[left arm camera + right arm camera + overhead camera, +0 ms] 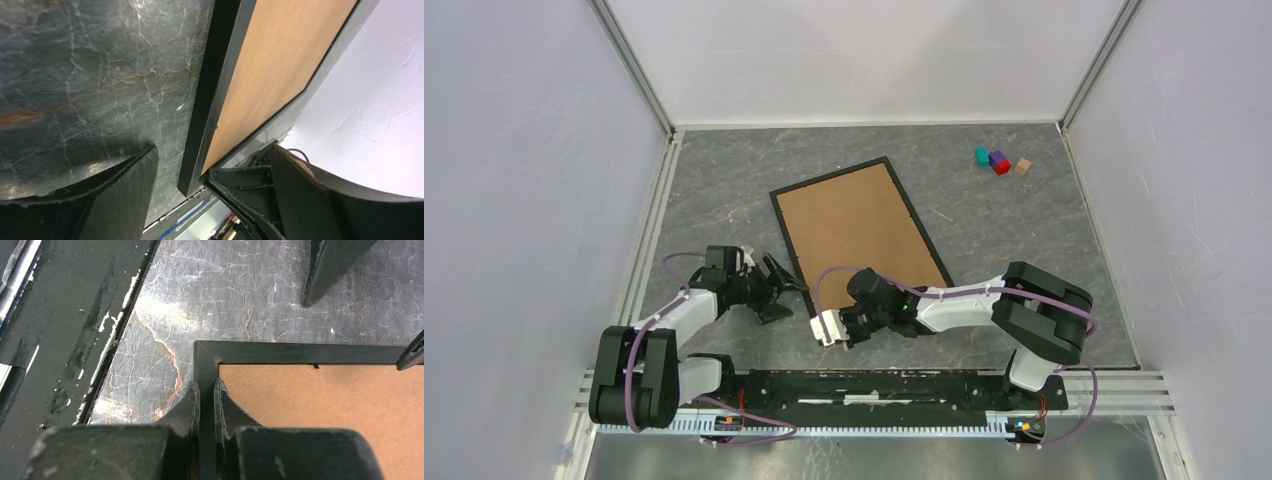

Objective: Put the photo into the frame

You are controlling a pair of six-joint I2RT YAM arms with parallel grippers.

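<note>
**Right gripper (206, 390) pinches the frame (280, 353) by its corner**

Its jaws are pressed onto the black rim. One finger sits outside the rim and the other inside, on the brown backing board (325, 410), just beside the near corner. The left gripper (214, 150) has its jaws spread wide and straddles the adjoining rim by the same corner; whether it touches the rim I cannot tell. The frame lies back up, at an angle, in the middle of the grey marbled table (724, 190). A few small coloured blocks (999, 161) sit close together at the far right.

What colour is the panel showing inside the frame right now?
Plain tan-brown backing board inside the frame; top external view shows it best.
</note>
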